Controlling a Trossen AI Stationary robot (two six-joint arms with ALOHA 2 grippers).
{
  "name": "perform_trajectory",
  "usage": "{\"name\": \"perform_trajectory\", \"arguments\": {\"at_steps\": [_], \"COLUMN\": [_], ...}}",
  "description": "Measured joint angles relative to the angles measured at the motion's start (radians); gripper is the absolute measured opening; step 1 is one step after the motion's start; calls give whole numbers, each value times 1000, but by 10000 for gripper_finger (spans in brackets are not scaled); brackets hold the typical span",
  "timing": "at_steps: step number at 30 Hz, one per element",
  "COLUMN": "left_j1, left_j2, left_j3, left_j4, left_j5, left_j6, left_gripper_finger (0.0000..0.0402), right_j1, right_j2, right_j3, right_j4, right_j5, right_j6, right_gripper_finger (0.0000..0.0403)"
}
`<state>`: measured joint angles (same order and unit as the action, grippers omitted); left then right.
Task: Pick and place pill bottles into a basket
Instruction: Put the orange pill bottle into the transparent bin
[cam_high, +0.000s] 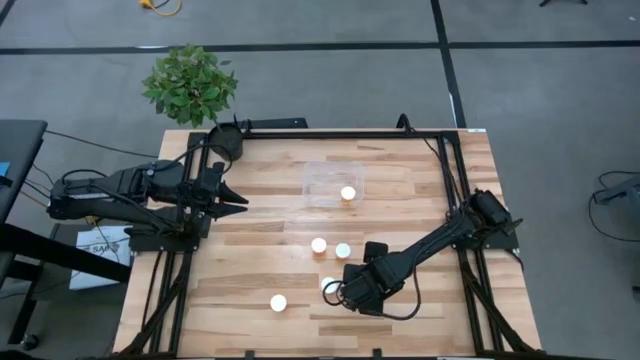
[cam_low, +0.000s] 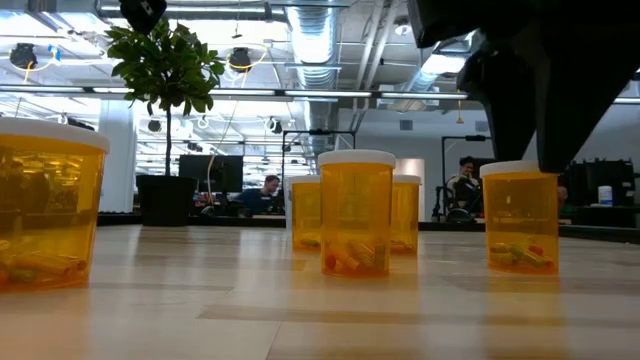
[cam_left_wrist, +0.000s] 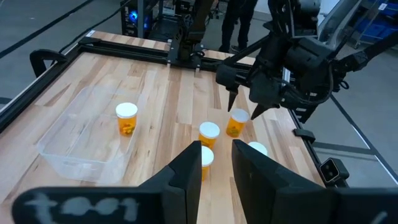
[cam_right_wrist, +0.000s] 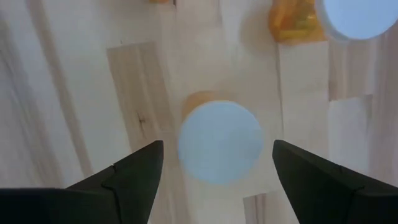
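Over the desk (cam_high: 250, 270) front: right end effector (cam_right_wrist: 217, 163) hung spread wide above one pill bottle (cam_right_wrist: 220, 142), at six o'clock from the basket (cam_high: 318, 182).
Basket: held one bottle (cam_high: 348, 194).
Left end effector (cam_left_wrist: 216, 163): slightly open, empty, at nine o'clock.
Risk: an off-centre descent could topple the bottle.

My right gripper (cam_right_wrist: 214, 163) hangs above a white-capped orange pill bottle (cam_right_wrist: 219, 142), fingers spread with free room on both sides of the cap. Two more capped orange bottles (cam_high: 318, 244) stand close together between me and the clear plastic basket (cam_high: 312, 181). The wooden table (cam_high: 250, 270) lies bare toward my left gripper (cam_high: 238, 195).
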<state>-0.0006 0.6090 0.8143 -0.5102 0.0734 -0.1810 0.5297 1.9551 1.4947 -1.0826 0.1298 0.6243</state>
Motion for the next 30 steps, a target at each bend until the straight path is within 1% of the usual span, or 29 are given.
{"name": "perform_trajectory", "arguments": {"at_steps": [10,17,30], "left_j1": [0,0,0], "left_j2": [0,0,0], "left_j3": [0,0,0], "left_j4": [1,1,1], "left_j5": [0,0,0], "left_j6": [0,0,0], "left_gripper_finger": [77,77,77], "right_j1": [-10,-27,-51], "right_j2": [-2,-2,-2], "right_j3": [-58,-60,-60], "right_j4": [77,78,75], "right_j5": [-11,-27,-59], "right_j6": [-13,-46,-41], "right_gripper_finger": [297,296,272]}}
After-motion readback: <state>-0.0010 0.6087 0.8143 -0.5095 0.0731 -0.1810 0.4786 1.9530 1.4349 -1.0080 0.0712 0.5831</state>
